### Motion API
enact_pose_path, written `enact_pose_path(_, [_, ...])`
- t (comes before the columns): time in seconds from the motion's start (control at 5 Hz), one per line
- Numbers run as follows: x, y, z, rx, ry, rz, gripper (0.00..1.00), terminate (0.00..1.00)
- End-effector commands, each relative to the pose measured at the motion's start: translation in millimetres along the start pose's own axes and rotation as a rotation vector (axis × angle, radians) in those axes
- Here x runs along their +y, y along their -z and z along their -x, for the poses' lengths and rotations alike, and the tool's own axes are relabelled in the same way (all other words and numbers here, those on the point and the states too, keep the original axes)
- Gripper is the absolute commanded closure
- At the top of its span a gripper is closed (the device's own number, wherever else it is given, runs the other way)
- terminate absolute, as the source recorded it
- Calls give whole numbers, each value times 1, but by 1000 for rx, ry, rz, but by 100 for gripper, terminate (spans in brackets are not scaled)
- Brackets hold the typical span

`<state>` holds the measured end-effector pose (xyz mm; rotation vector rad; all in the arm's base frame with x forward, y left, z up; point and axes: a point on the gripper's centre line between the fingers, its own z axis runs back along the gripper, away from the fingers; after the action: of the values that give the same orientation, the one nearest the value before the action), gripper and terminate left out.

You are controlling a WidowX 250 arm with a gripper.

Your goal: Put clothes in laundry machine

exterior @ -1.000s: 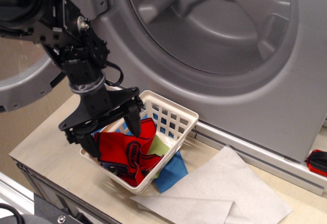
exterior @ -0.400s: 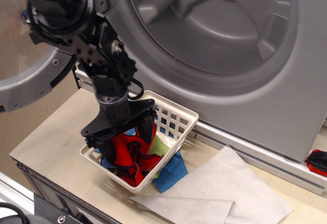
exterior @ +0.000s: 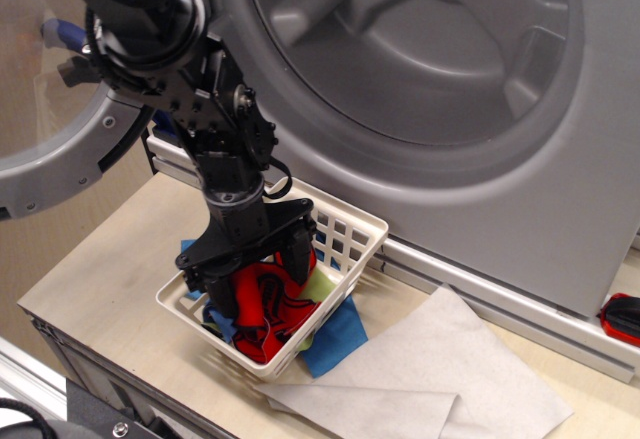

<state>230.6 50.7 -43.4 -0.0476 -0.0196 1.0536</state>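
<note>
observation.image looks down on the white lattice basket (exterior: 345, 234), so I'll place everything off that. The gripper (exterior: 262, 281) is plunged into the basket from above, one finger on each side of the red fabric piece (exterior: 268, 304), which is bunched up between them. The fingers are spread, not fully together, and they look like they're closing around the red cloth, but I honestly can't tell if they've got it clamped or are just straddling it.

The lime-green cloth (exterior: 318, 285) is tucked in the basket on the side nearer the washer, right beside the red one. The blue cloth (exterior: 335, 331) spills out under the basket's front corner onto the countertop (exterior: 90, 269), which is probably why the arm comes straight down: it only wants the top layer.

The laundry machine (exterior: 420, 89) stands right behind and above the basket, drum mouth wide open and the glass door (exterior: 50, 129) swung off to the left, so there's a clear path up from the basket. Pale grey-white sheets (exterior: 420, 379) lie on the counter in front of the basket. My guess is it's the grab step; nothing's in the drum yet.
</note>
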Motion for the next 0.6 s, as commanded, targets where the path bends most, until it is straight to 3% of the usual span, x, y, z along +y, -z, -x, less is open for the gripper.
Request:
enact_pose_path(0.0, [-9,6,-2,-24,82,25,100,0])
enact_pose_path(0.2, [-7,-8,0,-5,209,58,100,0])
enact_pose_path(0.4, [-6,-27,9,-48,348,98,100,0])
